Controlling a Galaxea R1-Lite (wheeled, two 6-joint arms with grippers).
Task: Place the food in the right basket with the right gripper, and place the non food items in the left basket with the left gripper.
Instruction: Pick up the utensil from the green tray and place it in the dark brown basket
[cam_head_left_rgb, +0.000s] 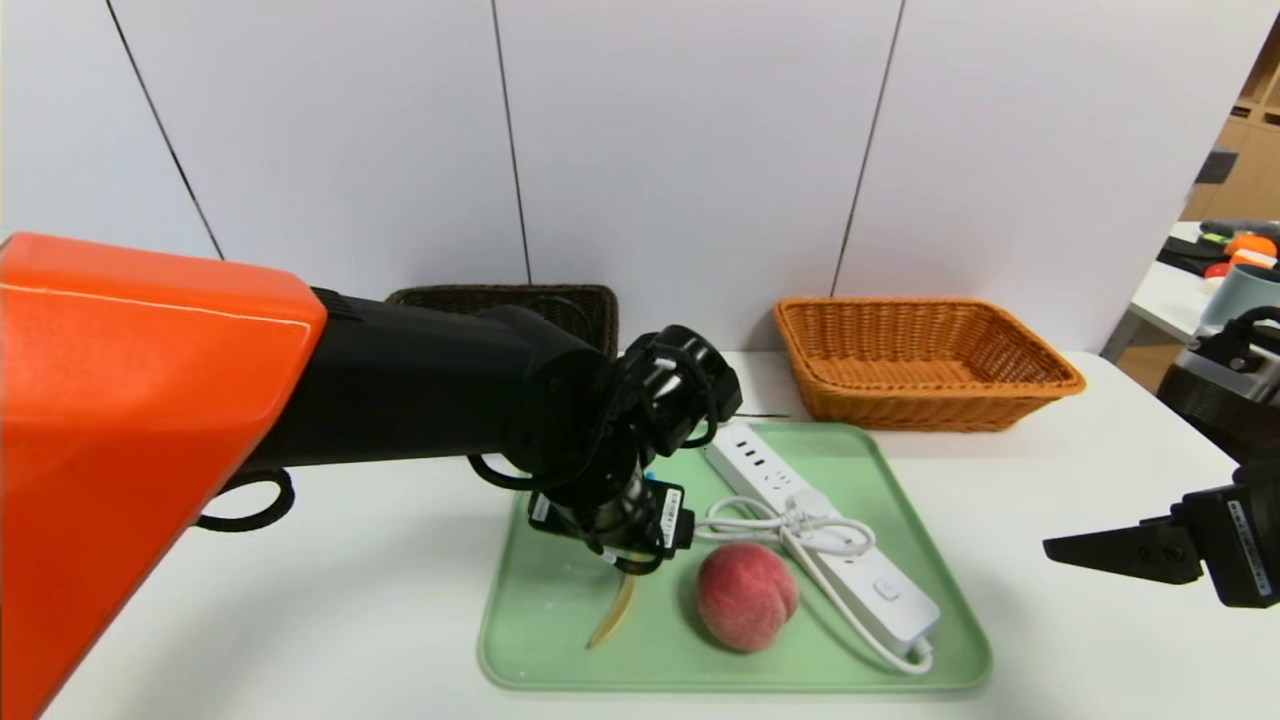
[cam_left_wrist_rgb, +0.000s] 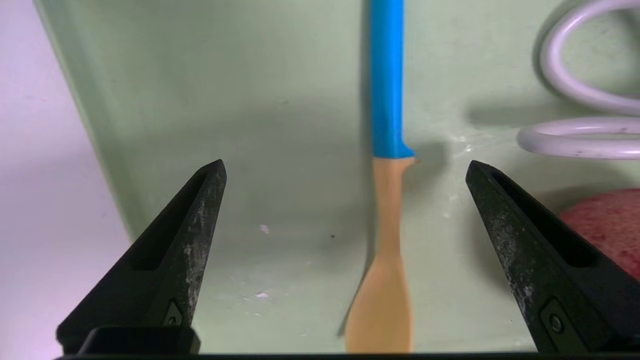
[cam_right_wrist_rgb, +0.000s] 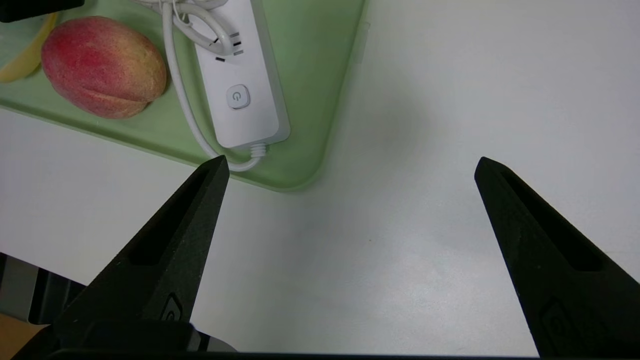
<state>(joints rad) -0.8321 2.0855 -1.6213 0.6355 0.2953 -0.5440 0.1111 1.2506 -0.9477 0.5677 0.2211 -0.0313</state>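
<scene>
between the open left fingers (cam_left_wrist_rgb: 200, 225) lies the blue-handled spatula (cam_left_wrist_rgb: 387, 125).

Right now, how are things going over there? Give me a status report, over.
Left gripper open over blue-handled spatula, nothing held. Right gripper open beside tray, idle. Peach close to left gripper's fingers.

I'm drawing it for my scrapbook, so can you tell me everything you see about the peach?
The round, fuzzy-looking peach is red and pink, turning yellow-orange at one end, with a shallow crease along it. It looks whole. It lies on its side on the flat pale green tray, near the front edge, between the slim yellow-tan utensil and the long white plastic power strip. Neither end effector holds it.
</scene>
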